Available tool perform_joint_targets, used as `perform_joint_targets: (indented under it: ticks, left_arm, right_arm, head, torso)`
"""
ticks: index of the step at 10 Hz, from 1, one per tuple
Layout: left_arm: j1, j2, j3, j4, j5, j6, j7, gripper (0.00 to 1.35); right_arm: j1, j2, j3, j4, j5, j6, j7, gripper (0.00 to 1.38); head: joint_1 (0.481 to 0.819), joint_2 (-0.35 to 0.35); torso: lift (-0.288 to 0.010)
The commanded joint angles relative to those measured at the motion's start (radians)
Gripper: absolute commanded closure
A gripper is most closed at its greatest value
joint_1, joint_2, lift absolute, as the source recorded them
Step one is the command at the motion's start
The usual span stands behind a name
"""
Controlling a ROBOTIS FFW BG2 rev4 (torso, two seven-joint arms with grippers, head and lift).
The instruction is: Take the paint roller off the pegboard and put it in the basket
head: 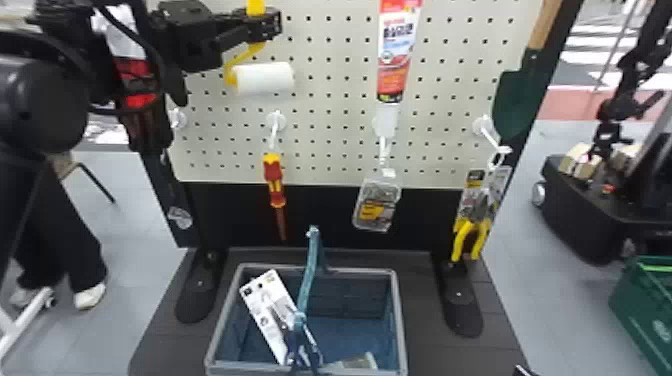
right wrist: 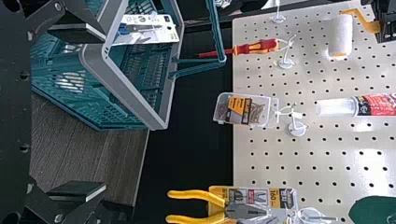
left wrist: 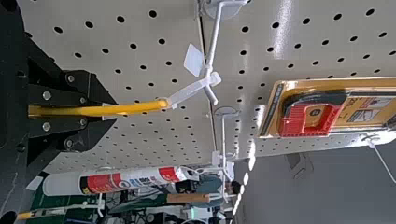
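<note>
Head view first: there's the left gripper (head: 265, 22) at the upper left of the frame, clenched on the yellow handle of the paint roller (head: 265, 78), its white sleeve hanging below the jaws, in front of the pegboard (head: 325, 142). Under the sleeve a red and yellow screwdriver (head: 274, 175) dangles. Upper right of centre, a red and white tube (head: 397, 50), and below it a clear box of screws (head: 377, 205). Out to the right, yellow-handled pliers (head: 470, 240) and a dark green trowel (head: 520, 100). Lower centre, it's the blue basket (head: 401, 325) on a dark platform (head: 425, 300), a white carded tool (head: 267, 310) leaning inside, and the right gripper (head: 522, 371) just peeking in at the bottom edge, right of centre!

Over to the left wrist view: both jaws pressed on the yellow handle, and at the handle's tip a clear tie reaches a white peg hook (left wrist: 215, 39). A packaged red-handled saw (left wrist: 310, 119) shows as well.

And the right wrist view: the jaws of the right gripper (right wrist: 100, 114) stand wide apart with nothing between them, the basket close by, the roller well apart from it, up against the board side with the other gripper at its yellow frame
</note>
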Motion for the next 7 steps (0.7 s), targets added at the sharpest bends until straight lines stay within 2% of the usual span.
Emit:
perform_joint_targets:
  ticks: [1, 7]
  left_arm:
    - [0.003, -0.002, -0.001, 0.0, -0.001, -0.004, 0.001, 1.21]
    - [-0.001, -0.002, 0.0, 0.0, 0.0, -0.013, 0.001, 1.21]
  right_arm:
    - [0.001, -0.003, 0.0, -0.002, -0.003, 0.0, 0.0, 0.18]
    - [0.004, -0.004, 0.0, 0.0, -0.006, 0.0, 0.0, 0.18]
  head:
    - [0.549, 0.0]
    - [0.549, 0.0]
  torso:
    - [-0.1]
    - [-0.1]
